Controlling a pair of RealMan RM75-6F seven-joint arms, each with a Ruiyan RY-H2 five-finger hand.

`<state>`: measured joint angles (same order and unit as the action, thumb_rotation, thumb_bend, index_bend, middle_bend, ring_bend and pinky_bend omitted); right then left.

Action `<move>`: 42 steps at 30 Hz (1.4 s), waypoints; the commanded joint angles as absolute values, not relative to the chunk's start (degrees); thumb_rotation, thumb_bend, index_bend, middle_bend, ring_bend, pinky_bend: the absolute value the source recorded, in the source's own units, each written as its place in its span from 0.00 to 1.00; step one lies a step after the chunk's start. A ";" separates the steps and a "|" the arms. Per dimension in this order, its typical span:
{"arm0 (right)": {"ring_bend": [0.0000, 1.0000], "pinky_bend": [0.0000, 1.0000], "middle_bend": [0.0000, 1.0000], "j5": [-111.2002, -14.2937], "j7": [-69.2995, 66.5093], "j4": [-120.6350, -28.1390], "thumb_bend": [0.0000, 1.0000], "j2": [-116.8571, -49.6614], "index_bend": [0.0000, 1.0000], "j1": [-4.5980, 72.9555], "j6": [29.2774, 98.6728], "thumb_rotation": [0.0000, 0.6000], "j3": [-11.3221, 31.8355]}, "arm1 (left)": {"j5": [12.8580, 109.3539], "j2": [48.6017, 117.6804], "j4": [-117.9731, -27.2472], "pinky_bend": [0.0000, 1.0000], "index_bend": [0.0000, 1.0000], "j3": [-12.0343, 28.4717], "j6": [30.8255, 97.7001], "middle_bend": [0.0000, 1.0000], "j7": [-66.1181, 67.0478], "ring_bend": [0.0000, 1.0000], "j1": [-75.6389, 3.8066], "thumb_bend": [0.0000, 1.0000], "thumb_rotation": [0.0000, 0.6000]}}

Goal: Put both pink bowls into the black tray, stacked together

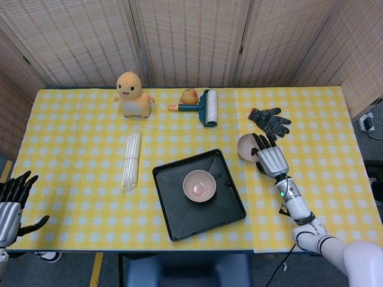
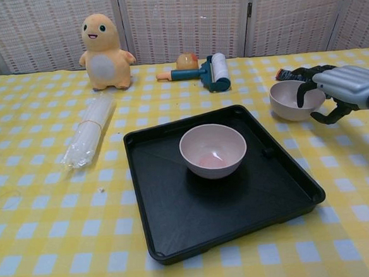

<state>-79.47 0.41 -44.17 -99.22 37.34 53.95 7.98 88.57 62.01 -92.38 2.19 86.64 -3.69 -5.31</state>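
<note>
One pink bowl (image 2: 213, 150) sits upright in the black tray (image 2: 240, 217) — pale matte pink, glossy reddish spot inside. The second pink bowl (image 2: 287, 100) is on the desk (image 1: 78, 155) right of the tray; my right hand (image 2: 339, 89) has fingers curled over its rim. Left hand (image 1: 13, 200) idle at the desk edge, fingers spread — holding nothing.

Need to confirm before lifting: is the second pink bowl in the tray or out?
Out. The second pink bowl sits on the tablecloth right of the black tray, the right hand at its rim.
</note>
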 commanded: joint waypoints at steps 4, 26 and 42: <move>0.00 0.00 0.00 -80.08 -0.91 -42.12 0.49 -100.79 0.49 37.84 54.12 1.00 7.58 | 88.47 61.98 -92.33 0.00 0.00 2.22 86.66 0.01 -3.84 0.00 -5.31 0.22 1.00; 0.04 0.00 0.09 -84.87 -3.23 -48.21 0.49 -98.43 0.70 35.74 67.96 1.00 7.53 | 88.90 61.93 -92.51 0.00 0.00 1.94 86.78 0.01 -3.93 0.00 -5.32 0.22 1.00; 0.05 0.00 0.09 -95.84 8.40 -70.86 0.49 -93.76 0.70 35.21 77.38 1.00 3.41 | 89.35 61.30 -92.73 0.00 0.00 1.81 87.59 0.01 -5.04 0.00 -4.97 0.22 1.00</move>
<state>-94.87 7.33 -69.74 -94.01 35.36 76.63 4.11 89.34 61.29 -92.73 1.82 87.59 -5.07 -4.97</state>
